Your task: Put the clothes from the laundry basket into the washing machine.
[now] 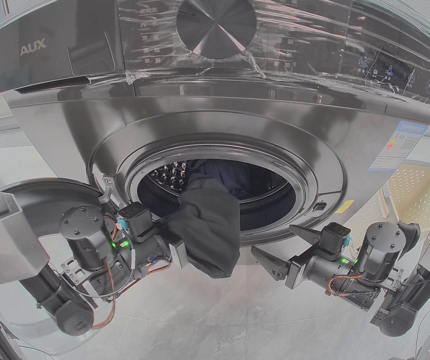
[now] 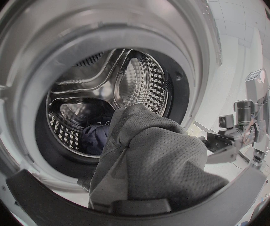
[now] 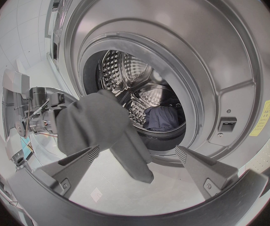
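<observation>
The washing machine point(image 1: 215, 101) stands in front of me with its round drum opening point(image 1: 215, 191) uncovered. A navy garment point(image 1: 227, 176) point(image 2: 94, 135) point(image 3: 161, 118) lies inside the drum. My left gripper point(image 1: 186, 243) is at the opening's lower left rim, shut on a dark grey garment point(image 1: 210, 226) point(image 2: 154, 160) point(image 3: 94, 120). The cloth drapes over its fingers and hangs down in front of the rim. My right gripper point(image 1: 281, 250) point(image 3: 137, 150) stands open and holds nothing, below and to the right of the opening.
The machine's door point(image 1: 50, 196) is swung open to the left, behind my left arm. A cream perforated laundry basket point(image 1: 417, 193) stands beside the machine on the right. Pale tiled floor point(image 1: 215, 316) stretches below the grippers.
</observation>
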Robot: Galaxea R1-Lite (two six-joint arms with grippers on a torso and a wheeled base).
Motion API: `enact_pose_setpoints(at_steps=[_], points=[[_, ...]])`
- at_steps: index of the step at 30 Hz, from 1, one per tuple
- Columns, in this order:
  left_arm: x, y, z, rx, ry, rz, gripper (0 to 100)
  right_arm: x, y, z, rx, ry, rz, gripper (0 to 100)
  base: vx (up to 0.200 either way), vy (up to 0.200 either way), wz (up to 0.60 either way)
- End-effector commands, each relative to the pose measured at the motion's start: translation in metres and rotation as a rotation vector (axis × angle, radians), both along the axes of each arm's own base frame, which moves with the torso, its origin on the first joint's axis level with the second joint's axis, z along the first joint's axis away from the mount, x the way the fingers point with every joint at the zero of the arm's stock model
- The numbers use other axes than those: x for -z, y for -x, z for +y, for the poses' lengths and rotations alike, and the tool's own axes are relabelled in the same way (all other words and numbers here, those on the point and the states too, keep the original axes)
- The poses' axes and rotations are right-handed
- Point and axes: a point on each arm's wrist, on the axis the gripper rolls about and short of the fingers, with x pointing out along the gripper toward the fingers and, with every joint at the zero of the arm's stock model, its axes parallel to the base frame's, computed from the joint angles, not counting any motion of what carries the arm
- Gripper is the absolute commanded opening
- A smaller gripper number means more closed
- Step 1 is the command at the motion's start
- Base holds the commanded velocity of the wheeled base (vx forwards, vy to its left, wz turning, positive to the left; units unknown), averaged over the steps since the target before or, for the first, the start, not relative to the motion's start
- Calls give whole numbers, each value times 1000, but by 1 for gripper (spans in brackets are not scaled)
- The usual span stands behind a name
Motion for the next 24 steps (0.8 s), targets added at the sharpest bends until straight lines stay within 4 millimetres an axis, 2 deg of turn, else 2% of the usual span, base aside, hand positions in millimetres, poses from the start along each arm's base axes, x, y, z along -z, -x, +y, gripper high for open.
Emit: enact_pose_setpoints(at_steps=[1,6,7,9,14,17,19,20,24], points=[[19,-35,-25,-1,8,-1,0,0,2,1,-5,-1,2,100,0,0,0],[25,-63,-42,-22,40,-41,0,-2,2,0,-5,-5,-2,100,0,0,0],[25,-63,-42,-22,40,-41,0,-2,2,0,-5,-5,-2,100,0,0,0],[28,-79,-48,-37,51,-57,0,-2,2,1,-8,-6,-2,100,0,0,0],[30,-90,-57,-42,47,-50,0,-1,2,1,-9,-4,0,100,0,0,0],[25,-104,-64,-61,61,-69,0,0,2,1,-9,-2,3,100,0,0,0],[25,-107,-65,-66,64,-69,0,0,2,1,-9,-2,3,100,0,0,0],[21,-121,-70,-90,71,-79,0,0,2,1,-9,-2,3,100,0,0,0],[22,-134,-78,-92,71,-77,0,1,1,1,-9,-1,4,100,0,0,0]])
